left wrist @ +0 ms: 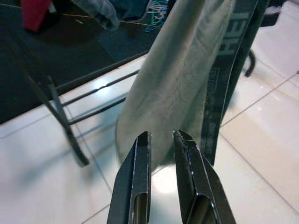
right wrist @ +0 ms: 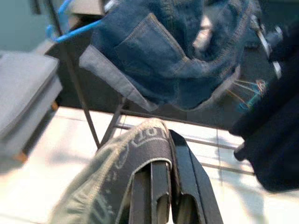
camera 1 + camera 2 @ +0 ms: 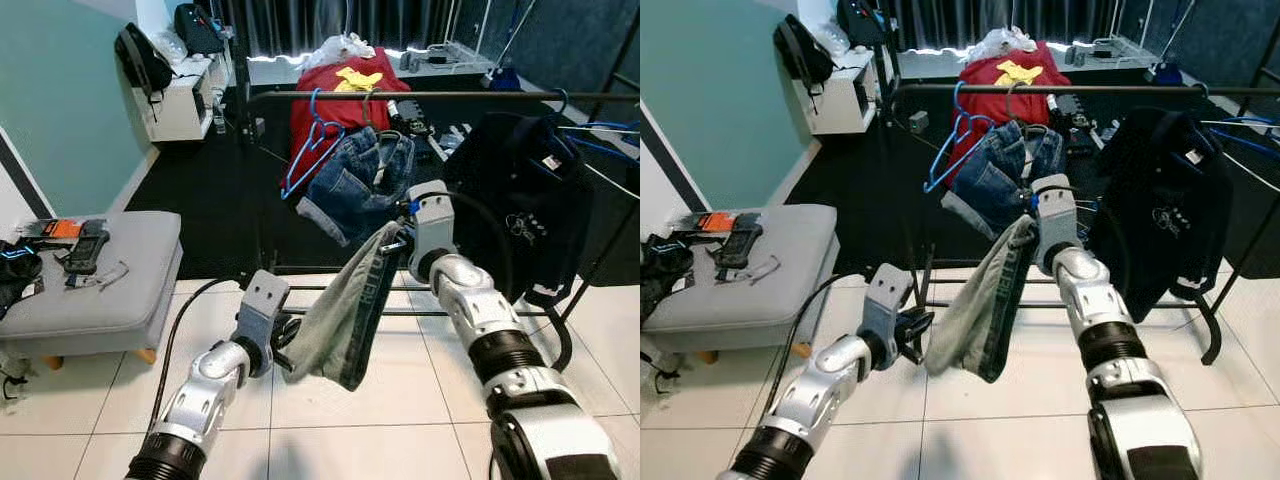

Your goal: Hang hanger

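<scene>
My right gripper pinched grey garment by waistband, lifted toward rail w/ denim shorts. Left gripper narrow, empty, near hem, prob. to steady.

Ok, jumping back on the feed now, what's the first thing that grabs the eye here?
The grey-green garment dangling in mid-air in front of the rack: the right pincer grips its waistband at the top, while the left pincer hovers near its lower edge, slightly open and holding nothing. Behind it, denim shorts and a black shirt hang from the black rail, with an empty blue hanger beside the shorts.
</scene>
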Robot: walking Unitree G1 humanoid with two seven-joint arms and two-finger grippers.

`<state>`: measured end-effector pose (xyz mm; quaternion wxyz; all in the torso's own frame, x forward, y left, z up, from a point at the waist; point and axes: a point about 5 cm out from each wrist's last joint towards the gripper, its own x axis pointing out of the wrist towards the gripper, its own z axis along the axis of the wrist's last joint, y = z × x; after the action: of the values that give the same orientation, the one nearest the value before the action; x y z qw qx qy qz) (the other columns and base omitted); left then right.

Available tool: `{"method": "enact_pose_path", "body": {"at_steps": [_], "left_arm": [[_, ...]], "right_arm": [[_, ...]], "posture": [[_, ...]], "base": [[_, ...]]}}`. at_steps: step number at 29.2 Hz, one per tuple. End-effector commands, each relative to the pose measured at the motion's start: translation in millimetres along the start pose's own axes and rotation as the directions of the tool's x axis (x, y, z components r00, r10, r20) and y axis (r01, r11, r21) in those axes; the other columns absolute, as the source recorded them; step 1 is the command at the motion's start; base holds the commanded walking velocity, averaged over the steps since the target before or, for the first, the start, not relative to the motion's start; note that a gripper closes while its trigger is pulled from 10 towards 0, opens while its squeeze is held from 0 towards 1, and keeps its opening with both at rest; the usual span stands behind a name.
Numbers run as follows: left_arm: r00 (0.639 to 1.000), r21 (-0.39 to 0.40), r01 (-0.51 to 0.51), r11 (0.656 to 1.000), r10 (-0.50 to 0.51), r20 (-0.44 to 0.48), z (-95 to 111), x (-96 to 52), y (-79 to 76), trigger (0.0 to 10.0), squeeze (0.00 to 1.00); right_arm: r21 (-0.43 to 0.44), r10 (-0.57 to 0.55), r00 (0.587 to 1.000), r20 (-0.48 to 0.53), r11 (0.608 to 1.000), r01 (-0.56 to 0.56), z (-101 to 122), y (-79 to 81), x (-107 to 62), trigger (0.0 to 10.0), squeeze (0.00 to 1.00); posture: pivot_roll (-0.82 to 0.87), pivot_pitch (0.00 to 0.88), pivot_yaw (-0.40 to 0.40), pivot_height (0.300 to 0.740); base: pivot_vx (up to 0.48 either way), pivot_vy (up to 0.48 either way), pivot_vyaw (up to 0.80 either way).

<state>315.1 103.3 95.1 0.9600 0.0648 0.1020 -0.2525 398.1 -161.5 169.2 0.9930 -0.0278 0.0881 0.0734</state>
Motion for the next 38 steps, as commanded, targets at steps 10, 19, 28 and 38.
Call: {"method": "enact_pose_path", "body": {"at_steps": [10,19,28,38], "left_arm": [[0.999,0.162,0.005,0.987,-0.012,0.045,-13.7,18.3,-20.0,10.0,0.71],[0.999,0.180,0.047,0.982,-0.051,0.018,-32.8,19.6,-34.0,10.0,0.98],[0.997,0.158,-0.037,0.987,0.047,-0.057,-49.9,29.2,-46.1,10.0,0.00],[0.965,0.190,-0.254,0.948,0.261,-0.011,-43.3,33.8,-42.5,10.0,0.00]], "right_arm": [[0.328,-0.013,0.999,-0.043,0.944,0.026,22.3,32.8,16.2,0.0,0.00],[0.369,0.006,1.000,-0.002,0.929,-0.005,46.4,42.5,19.0,0.0,0.00],[0.452,0.003,0.998,0.070,0.891,-0.034,83.8,66.0,20.7,0.0,0.00],[0.457,0.109,0.988,0.112,0.877,-0.148,99.5,100.4,17.9,0.0,0.00]], "posture": [[-0.10,0.043,-0.034,0.740],[-0.12,0.046,-0.027,0.740],[-0.13,0.056,-0.021,0.740],[-0.13,0.054,-0.016,0.740]], "base": [[0.000,0.000,0.00],[0.000,0.000,0.00],[0.000,0.000,0.00],[0.000,0.000,0.00]]}}
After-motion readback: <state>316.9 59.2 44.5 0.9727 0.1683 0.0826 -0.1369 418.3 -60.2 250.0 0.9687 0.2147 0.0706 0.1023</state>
